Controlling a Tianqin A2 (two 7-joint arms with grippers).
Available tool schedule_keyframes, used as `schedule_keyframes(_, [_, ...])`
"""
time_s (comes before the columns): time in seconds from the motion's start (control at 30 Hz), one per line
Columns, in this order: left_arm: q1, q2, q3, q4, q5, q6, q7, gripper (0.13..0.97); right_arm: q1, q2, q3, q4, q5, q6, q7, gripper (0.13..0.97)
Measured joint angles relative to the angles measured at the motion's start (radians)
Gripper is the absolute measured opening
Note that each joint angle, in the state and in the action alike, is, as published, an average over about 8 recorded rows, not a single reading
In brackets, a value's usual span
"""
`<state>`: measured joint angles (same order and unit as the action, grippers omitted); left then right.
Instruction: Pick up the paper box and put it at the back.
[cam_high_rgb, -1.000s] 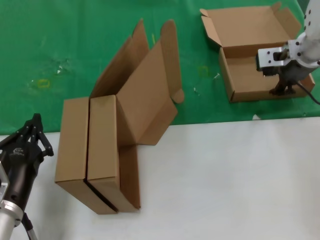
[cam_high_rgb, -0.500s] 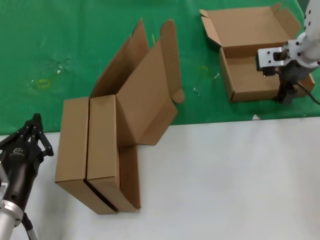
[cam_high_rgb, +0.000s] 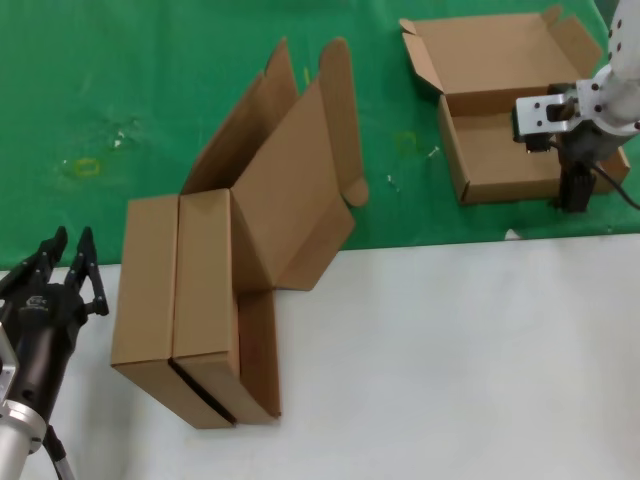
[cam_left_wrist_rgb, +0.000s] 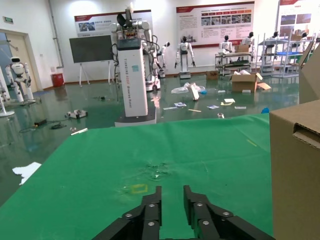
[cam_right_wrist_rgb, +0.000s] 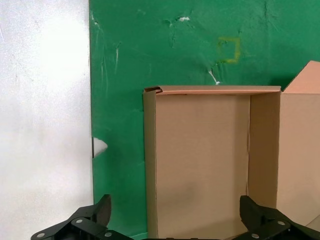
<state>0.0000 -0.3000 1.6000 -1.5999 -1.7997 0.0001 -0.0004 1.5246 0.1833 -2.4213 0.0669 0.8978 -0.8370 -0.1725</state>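
A paper box lies open on the green cloth of the back at the far right, its lid folded back. My right gripper hangs over the box's near right corner, open and empty. In the right wrist view its fingertips stand wide apart on either side of one box wall, one over the cloth and one over the box's floor; the right gripper touches nothing. My left gripper waits at the near left over the white table, fingers a little apart and empty.
Two more brown boxes stand on edge side by side, straddling the cloth's border, with their lids raised toward the back; one box wall shows close beside the left gripper. White tabletop fills the near side.
My right gripper has risen a little over the open box's near right corner and opened wider. My left gripper's fingers, shut before, have parted a little.
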Motion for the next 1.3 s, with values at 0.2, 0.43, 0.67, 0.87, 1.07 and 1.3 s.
schedule_keyframes(0.2, [0.0,0.0,0.0,0.0,0.0,0.0,0.0,0.245,0.0,0.0,0.0,0.0,0.0,0.0,0.0,0.892])
schedule_keyframes(0.43, [0.0,0.0,0.0,0.0,0.0,0.0,0.0,0.363,0.0,0.0,0.0,0.0,0.0,0.0,0.0,0.952])
schedule_keyframes(0.67, [0.0,0.0,0.0,0.0,0.0,0.0,0.0,0.43,-0.006,0.0,0.003,0.006,0.004,0.003,0.0,0.964])
schedule_keyframes(0.87, [0.0,0.0,0.0,0.0,0.0,0.0,0.0,0.597,-0.066,0.005,0.035,0.066,0.039,0.036,0.007,0.966])
schedule_keyframes(1.07, [0.0,0.0,0.0,0.0,0.0,0.0,0.0,0.717,-0.17,0.013,0.092,0.171,0.101,0.093,0.019,0.966])
schedule_keyframes(1.3, [0.0,0.0,0.0,0.0,0.0,0.0,0.0,0.839,-0.311,0.024,0.167,0.312,0.184,0.17,0.035,0.966])
